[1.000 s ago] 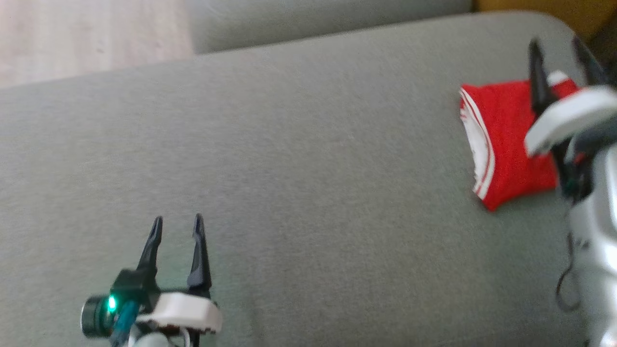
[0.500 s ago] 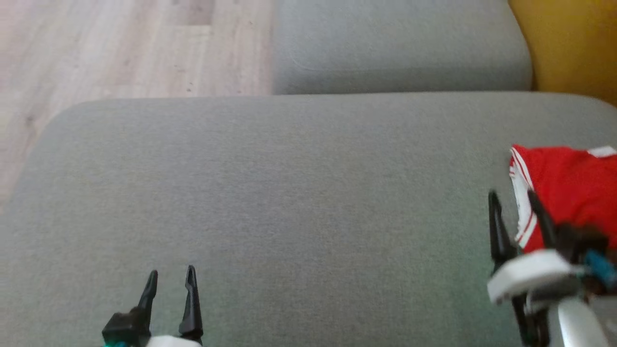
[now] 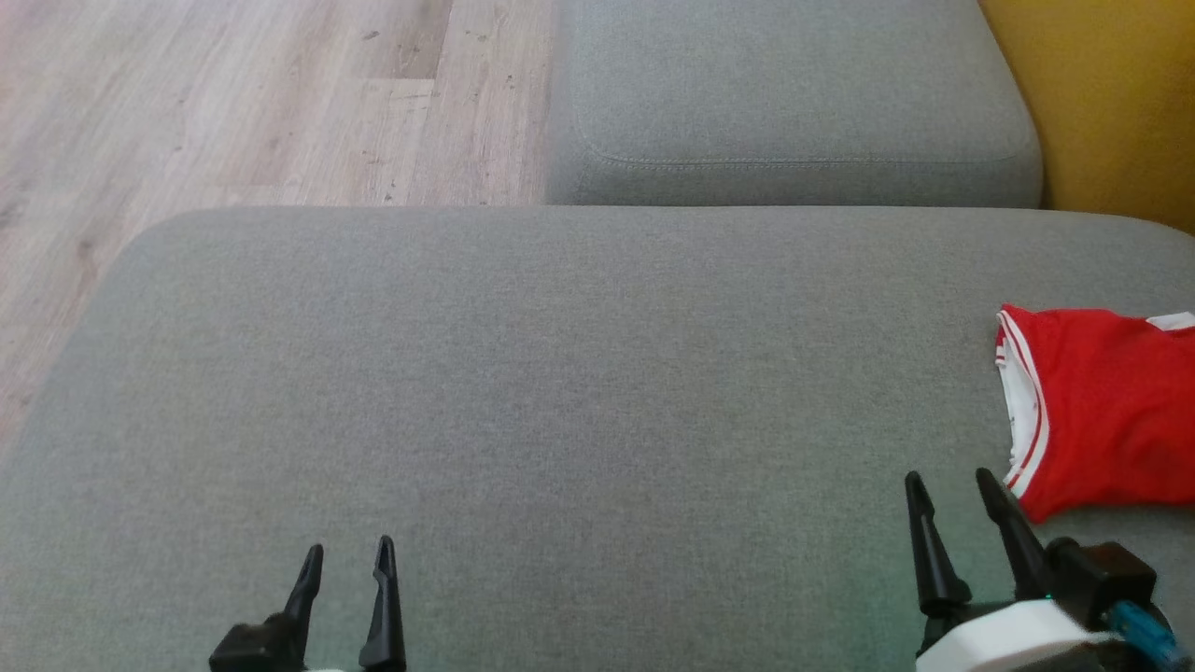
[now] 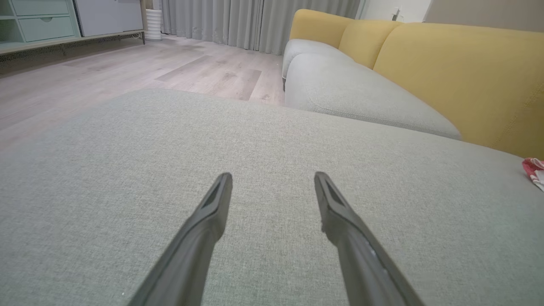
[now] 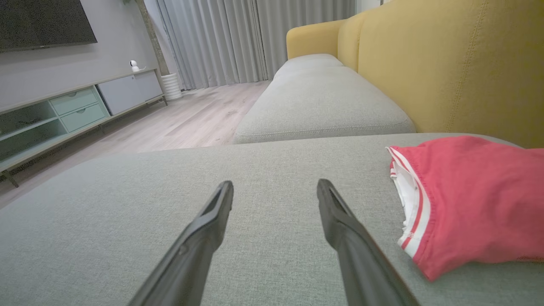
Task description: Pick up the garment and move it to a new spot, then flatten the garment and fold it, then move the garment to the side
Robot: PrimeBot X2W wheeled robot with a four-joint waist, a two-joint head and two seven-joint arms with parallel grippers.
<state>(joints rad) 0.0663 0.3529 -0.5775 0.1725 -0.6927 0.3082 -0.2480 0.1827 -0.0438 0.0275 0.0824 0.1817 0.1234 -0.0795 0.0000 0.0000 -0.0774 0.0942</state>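
The garment (image 3: 1102, 411) is red with white striped trim and lies folded at the right edge of the grey cushion (image 3: 560, 373); in the right wrist view the garment (image 5: 471, 199) lies just right of the fingers, and its tip (image 4: 534, 170) peeks in at the far right of the left wrist view. My right gripper (image 3: 948, 485) is open and empty, low at the right, a little to the garment's near left. My left gripper (image 3: 347, 553) is open and empty at the lower left, over bare cushion.
A second grey seat cushion (image 3: 794, 103) lies beyond, with the yellow sofa back (image 3: 1111, 103) at the right. Wooden floor (image 3: 233, 103) runs past the cushion's left and far edges. A low TV cabinet (image 5: 63, 114) stands across the room.
The head camera has tilted and turned, shifting the whole picture. My right gripper has drawn back from over the garment to the lower right; the garment lies free.
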